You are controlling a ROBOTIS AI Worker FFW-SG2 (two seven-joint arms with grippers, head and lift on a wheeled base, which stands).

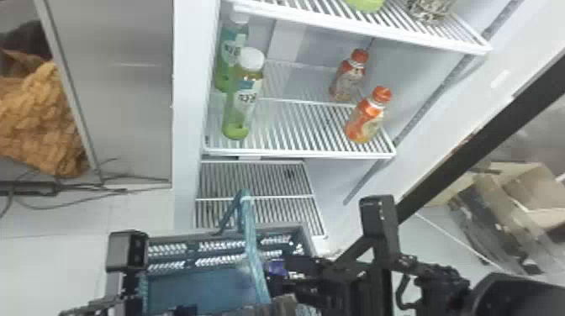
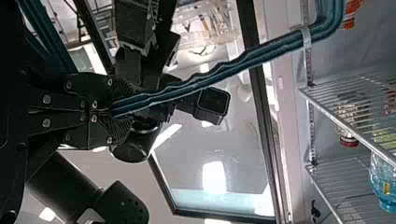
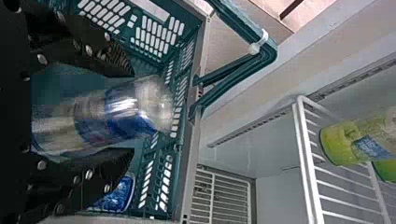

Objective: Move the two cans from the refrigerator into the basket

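Note:
In the head view my left gripper (image 1: 185,311) is at the bottom edge and my right gripper (image 1: 281,275) is inside the basket (image 1: 277,228), beside a blue-purple can (image 1: 277,267). The left wrist view has my left gripper (image 2: 114,109) shut on the teal basket handle (image 2: 210,79). In the right wrist view, my right gripper (image 3: 133,114) is open, its fingers around a tilted silver-and-blue can (image 3: 119,109) over the basket's inside. Another blue can (image 3: 116,193) lies lower in the basket, partly behind one finger.
The open refrigerator's shelf (image 1: 294,153) holds green bottles (image 1: 244,101) at left and orange-capped bottles (image 1: 365,115) at right. A lower rack (image 1: 252,180) is just behind the basket. The dark-edged door (image 1: 475,138) stands at the right.

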